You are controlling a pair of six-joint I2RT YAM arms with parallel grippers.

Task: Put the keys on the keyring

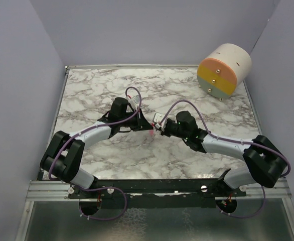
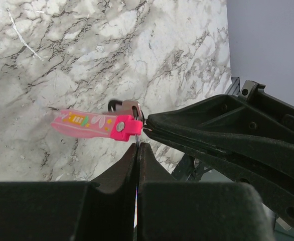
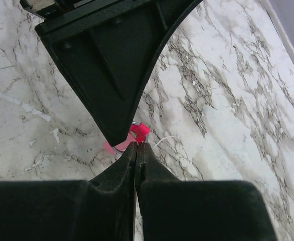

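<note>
The keyring is a pink strip tag with a thin metal ring at its right end, held above the marble. My left gripper is shut on the ring from below. The key, with a dark head and a short silvery shaft, sits just behind the tag's ring end. My right gripper comes in from the right, shut, with its tip at the key and ring. In the right wrist view the right gripper is shut right under the pink tag end, and the left gripper's body hides most of the tag. In the top view both grippers meet mid-table at the pink tag.
A round cream drum with orange, yellow and grey-green bands lies at the back right corner. Grey walls close in the marble table on the left, back and right.
</note>
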